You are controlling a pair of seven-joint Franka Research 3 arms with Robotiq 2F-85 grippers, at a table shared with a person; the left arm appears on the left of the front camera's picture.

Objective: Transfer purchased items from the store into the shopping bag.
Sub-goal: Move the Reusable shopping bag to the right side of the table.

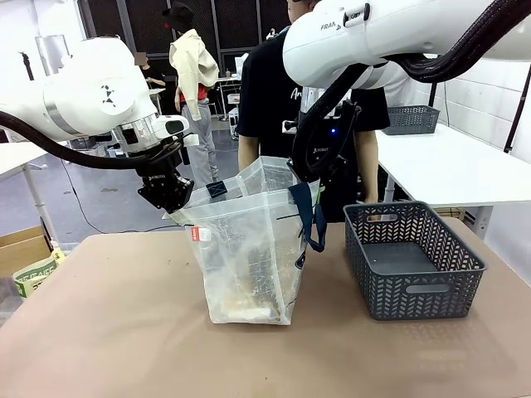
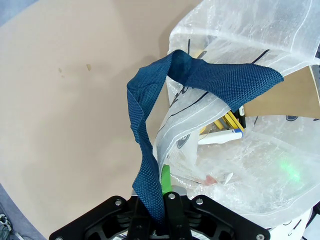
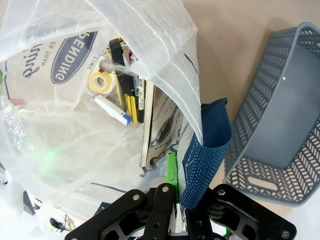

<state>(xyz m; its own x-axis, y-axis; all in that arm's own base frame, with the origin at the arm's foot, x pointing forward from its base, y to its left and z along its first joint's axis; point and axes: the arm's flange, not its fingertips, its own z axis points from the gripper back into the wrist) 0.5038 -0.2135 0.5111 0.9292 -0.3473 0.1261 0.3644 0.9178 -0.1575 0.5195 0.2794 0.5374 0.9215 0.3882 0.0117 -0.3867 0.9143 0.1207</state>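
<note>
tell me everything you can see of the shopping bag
The bag is translucent white crinkly plastic with dark script lettering, a dark oval logo and navy woven straps. It stands upright on the tan table, mouth held open: the left gripper is shut on one strap, the right gripper on the other strap. Inside lie small items: pens, yellow sticks, a tape roll. A grey basket stands beside it, apart.
</note>
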